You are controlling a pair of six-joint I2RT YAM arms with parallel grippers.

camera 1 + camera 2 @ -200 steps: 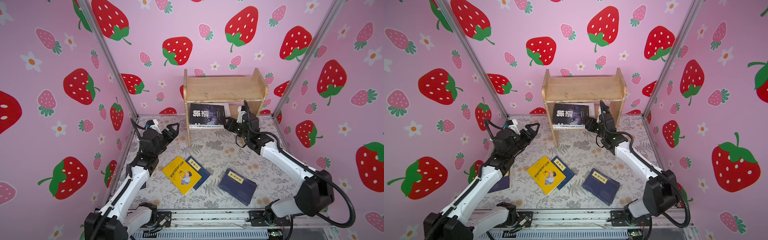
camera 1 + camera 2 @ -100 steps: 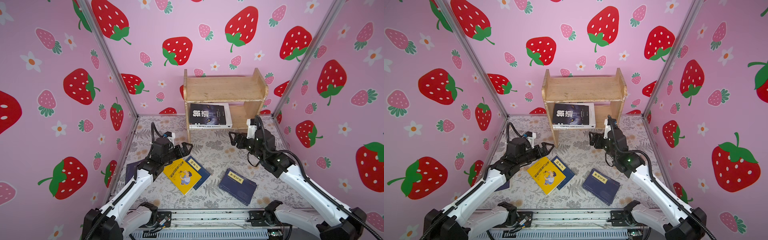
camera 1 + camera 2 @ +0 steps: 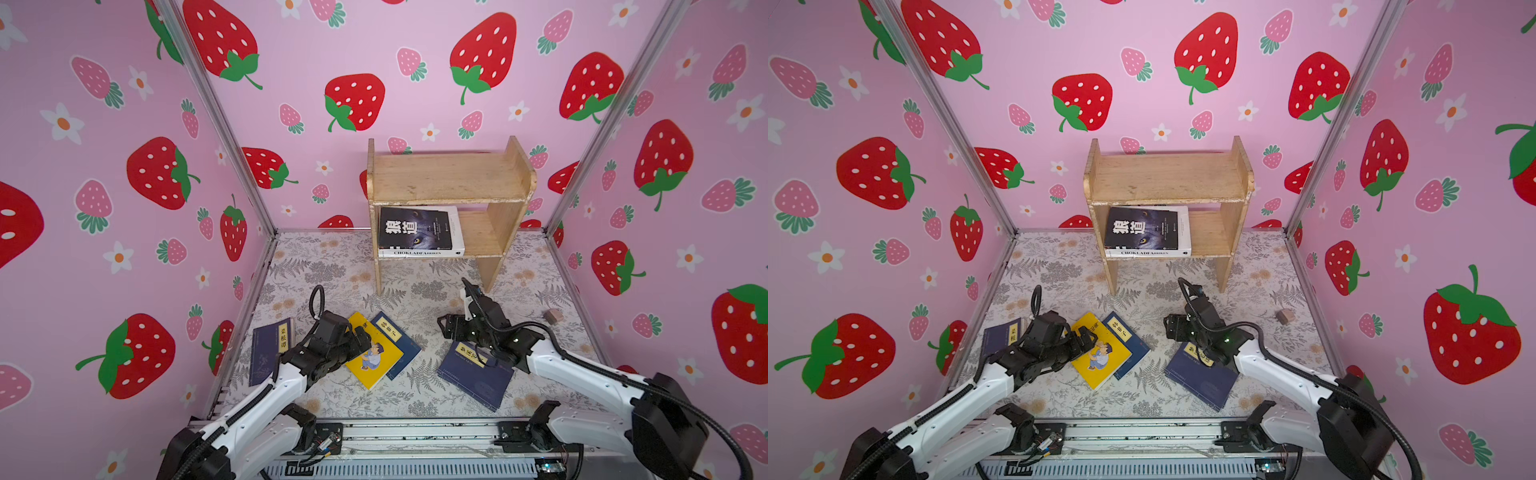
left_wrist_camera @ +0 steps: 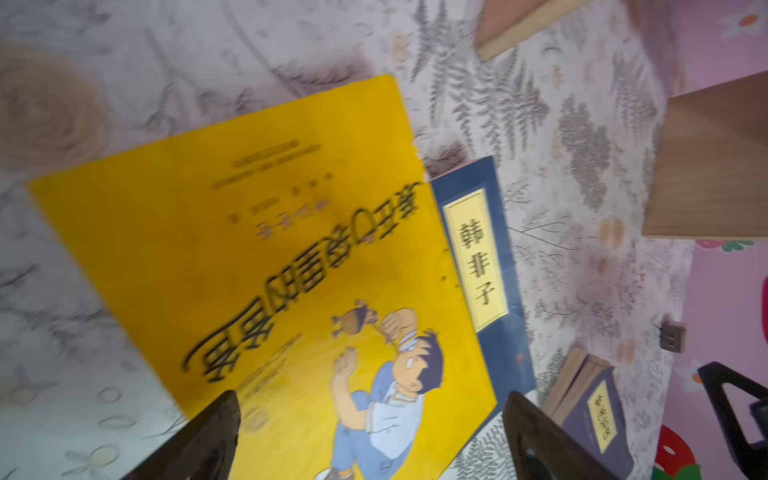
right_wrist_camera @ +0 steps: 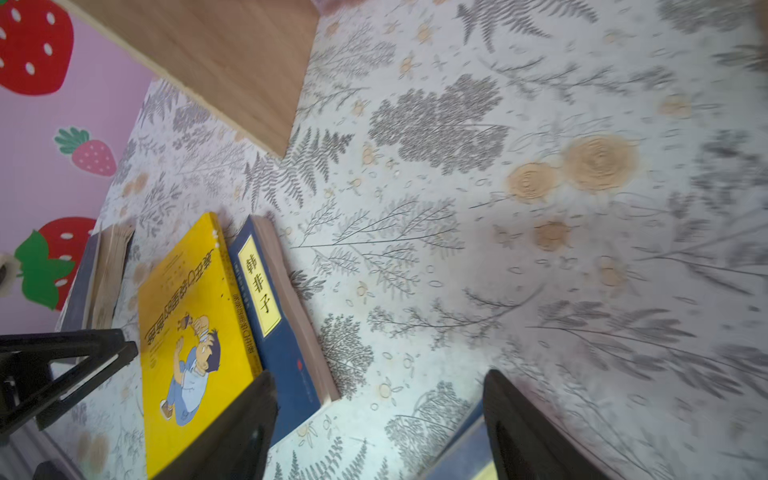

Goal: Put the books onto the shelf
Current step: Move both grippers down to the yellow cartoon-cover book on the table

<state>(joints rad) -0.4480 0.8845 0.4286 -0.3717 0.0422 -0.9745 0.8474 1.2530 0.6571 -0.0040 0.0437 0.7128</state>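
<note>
Both arms are coming down from the shelf (image 3: 449, 178) to the table (image 3: 332, 266), left claw (image 3: 361, 337) spread wide over the yellow book (image 3: 376, 357), right claw (image 3: 449, 328) apart above a navy book (image 3: 473, 374), seemingly lining up picks; the wolf-cover book (image 3: 419, 226) is already lying atop the white book (image 3: 419, 252) on the lower tier.

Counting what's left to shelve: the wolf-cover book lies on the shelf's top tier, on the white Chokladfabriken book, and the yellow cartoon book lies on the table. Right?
Only the tier is wrong: the wolf-cover book lies on the shelf's lower tier, as both top views show. It does rest on the white Chokladfabriken book, and the yellow cartoon book lies on the table.
</note>
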